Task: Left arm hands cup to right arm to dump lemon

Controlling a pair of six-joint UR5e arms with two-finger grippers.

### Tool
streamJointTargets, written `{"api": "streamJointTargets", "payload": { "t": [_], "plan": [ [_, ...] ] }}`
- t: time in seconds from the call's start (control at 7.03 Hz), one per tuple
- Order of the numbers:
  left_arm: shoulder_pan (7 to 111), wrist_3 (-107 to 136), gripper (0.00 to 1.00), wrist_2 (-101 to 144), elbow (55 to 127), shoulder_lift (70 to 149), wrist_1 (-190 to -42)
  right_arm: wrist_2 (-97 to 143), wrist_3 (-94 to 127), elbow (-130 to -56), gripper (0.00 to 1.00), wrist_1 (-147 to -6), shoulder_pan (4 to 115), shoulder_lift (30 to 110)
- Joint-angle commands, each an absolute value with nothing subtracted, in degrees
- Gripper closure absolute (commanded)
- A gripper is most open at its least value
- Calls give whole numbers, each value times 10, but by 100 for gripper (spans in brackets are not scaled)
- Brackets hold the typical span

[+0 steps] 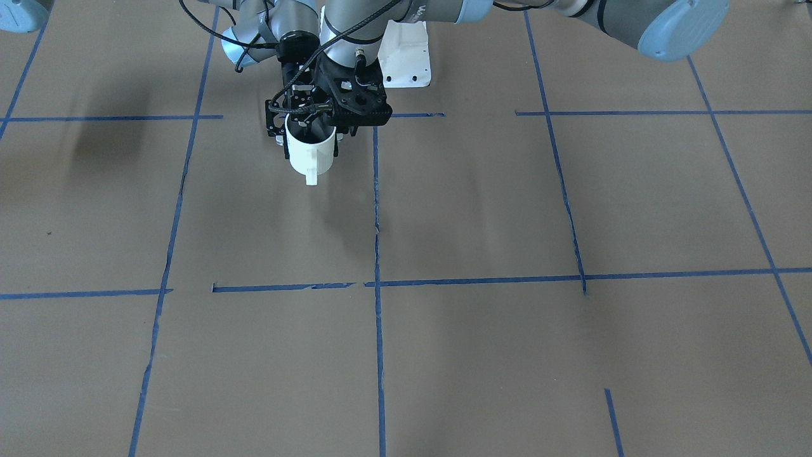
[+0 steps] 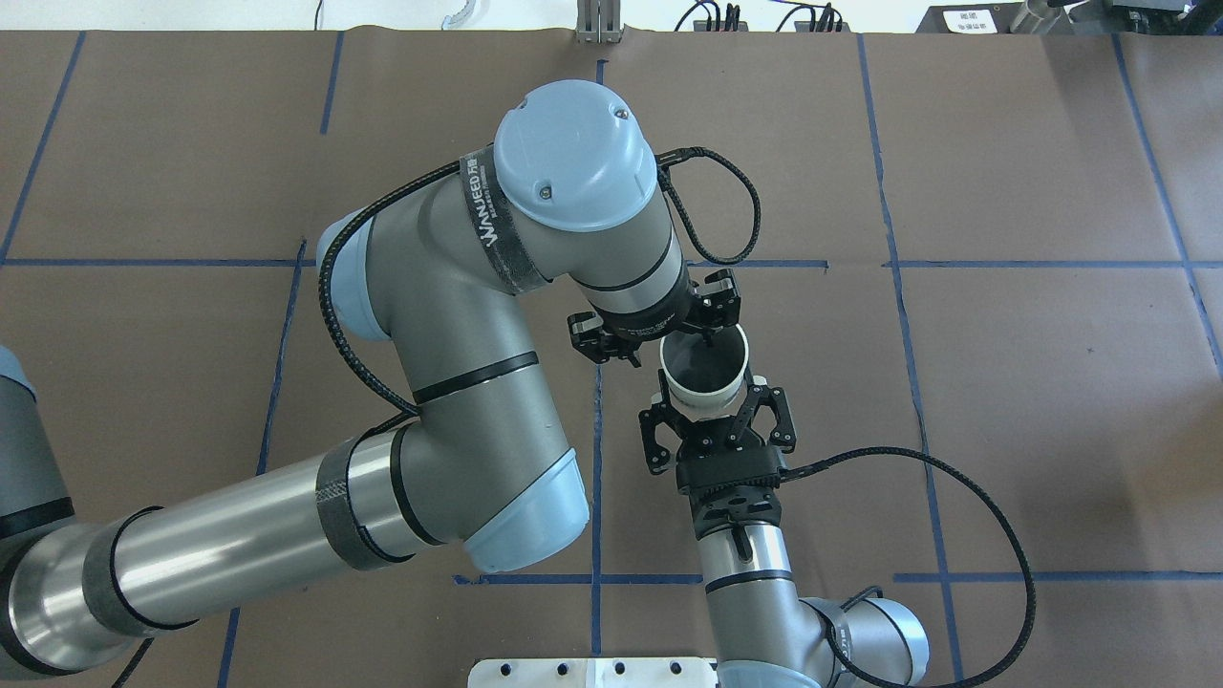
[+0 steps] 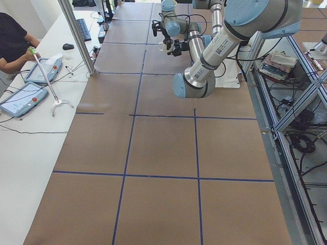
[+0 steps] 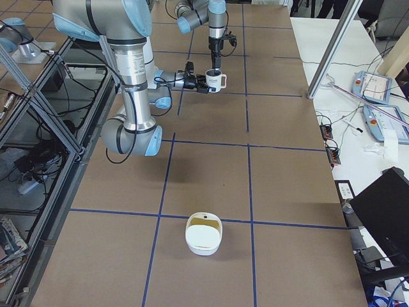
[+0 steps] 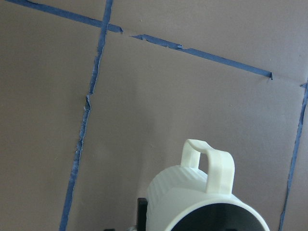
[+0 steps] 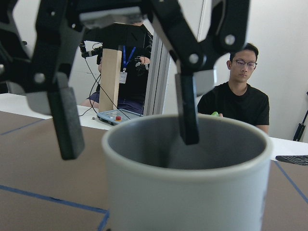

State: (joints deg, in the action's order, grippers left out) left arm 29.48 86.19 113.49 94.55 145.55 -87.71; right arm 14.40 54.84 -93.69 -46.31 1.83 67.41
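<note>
The white ribbed cup (image 2: pixel 694 371) hangs upright above the table, its handle (image 1: pixel 311 174) pointing away from the robot. My right gripper (image 2: pixel 709 403) comes in level from the robot's side and is shut on the cup's lower body; one fingertip (image 5: pixel 142 211) lies against the wall. My left gripper (image 6: pixel 125 125) points straight down over the cup (image 6: pixel 187 192) and is open, with one finger (image 6: pixel 187 110) inside the mouth and the other (image 6: pixel 65 120) outside, clear of the wall. The lemon is not visible; the inside of the cup shows only grey.
A white bowl (image 4: pixel 203 235) stands on the table far toward the robot's right. Operators sit at a side table with tablets (image 3: pixel 43 69) beyond the far edge. The brown table (image 1: pixel 482 209) carries a grid of blue tape. The white robot base plate (image 1: pixel 406 60) lies behind the cup.
</note>
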Motion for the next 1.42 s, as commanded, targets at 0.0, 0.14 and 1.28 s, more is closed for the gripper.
{"api": "streamJointTargets", "payload": {
  "t": [0.0,0.14,1.28],
  "plan": [
    [294,863,73,1136,943,1455,-877,143,548,-937,69,-463,17,673],
    [294,863,94,1136,944,1454,-877,143,548,-939,68,-462,18,673],
    [340,868,100,1134,984,1460,-866,152,471,-913,0,-455,15,688]
  ]
}}
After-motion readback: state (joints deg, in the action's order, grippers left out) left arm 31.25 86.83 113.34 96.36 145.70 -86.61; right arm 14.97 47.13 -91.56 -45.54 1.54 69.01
